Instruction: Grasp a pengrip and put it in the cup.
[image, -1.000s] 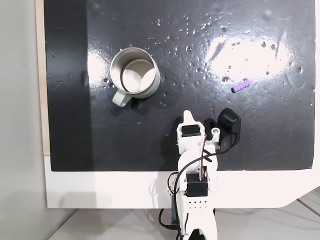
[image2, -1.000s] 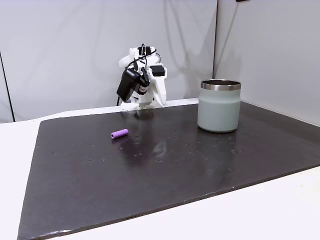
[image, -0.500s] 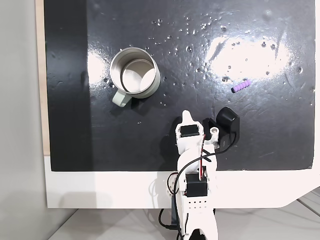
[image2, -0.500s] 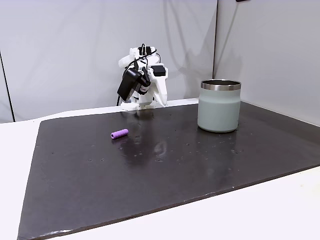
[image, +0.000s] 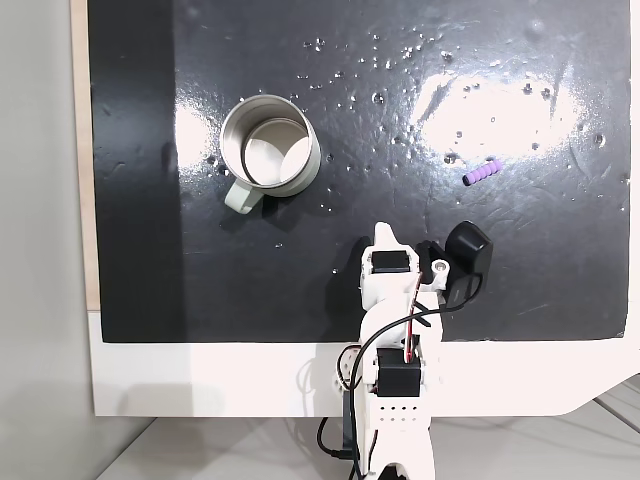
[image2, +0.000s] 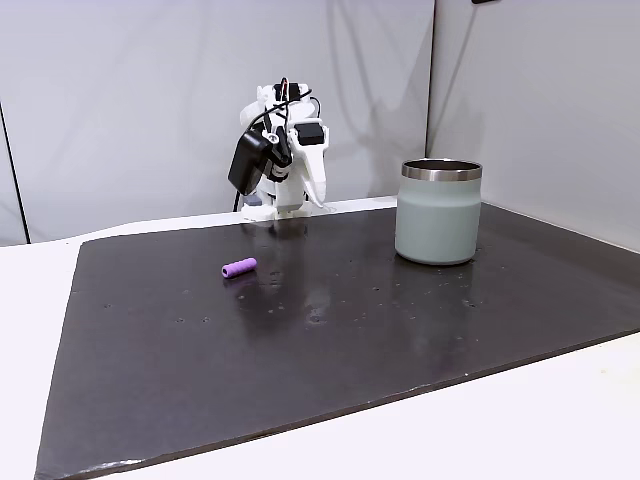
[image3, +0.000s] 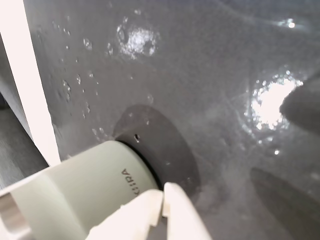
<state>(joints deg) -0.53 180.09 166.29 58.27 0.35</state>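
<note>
1. The arm (image: 395, 330) sits folded at the near edge of the table (image: 200, 380) in a fixed view from above, its white body rising over the black mat (image: 400, 120).
2. The claw (image: 383, 237) points toward the mat's middle in that view; in another fixed view it hangs near the back edge of the mat (image2: 300, 340), with its tip at (image2: 315, 200).
3. In the wrist view the white finger tips (image3: 167, 200) meet at the bottom edge, so the claw looks pressed together, with nothing between them.
4. The pengrip (image: 481, 172) lies on the mat to the upper right of the arm, well apart from the claw; seen from the side it rests flat (image2: 238, 268), left of centre.
5. The cup (image: 270, 152) stands upright on the mat's left part seen from above, handle turned toward the arm's side; from the side it stands at the right (image2: 438, 212).
6. In the wrist view the cup's pale wall (image3: 85, 195) shows at the lower left, just behind the finger tips.
7. Pengrip and cup are well apart.
</note>
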